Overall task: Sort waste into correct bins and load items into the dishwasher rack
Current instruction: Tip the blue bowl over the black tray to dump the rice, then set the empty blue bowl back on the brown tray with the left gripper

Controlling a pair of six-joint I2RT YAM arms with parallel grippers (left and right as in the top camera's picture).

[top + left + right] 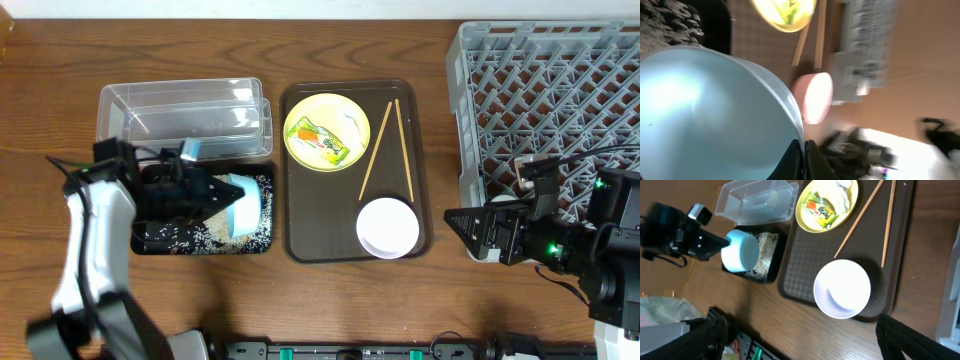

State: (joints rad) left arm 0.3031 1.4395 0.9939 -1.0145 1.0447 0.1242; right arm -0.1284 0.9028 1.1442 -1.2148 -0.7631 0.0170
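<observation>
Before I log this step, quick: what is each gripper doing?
Left gripper: shut on the light-blue bowl, tipped over the black tray.
Right gripper: open, holding nothing.

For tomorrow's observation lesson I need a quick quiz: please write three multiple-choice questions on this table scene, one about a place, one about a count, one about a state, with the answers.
1. Where does the white bowl stand?
A. in the grey rack
B. on the brown tray
C. in the clear tub

2. How many chopsticks lie on the brown tray?
A. one
B. two
C. four

3. How is the light-blue bowl held?
A. tipped on its side over the black tray
B. upright on the yellow plate
C. upside down on the bare table

Answers:
1 B, the overhead view shows it at the near end of the brown tray.
2 B, two thin sticks lie beside the yellow plate.
3 A, the left gripper grips its rim, mouth turned sideways above the grains.
</observation>
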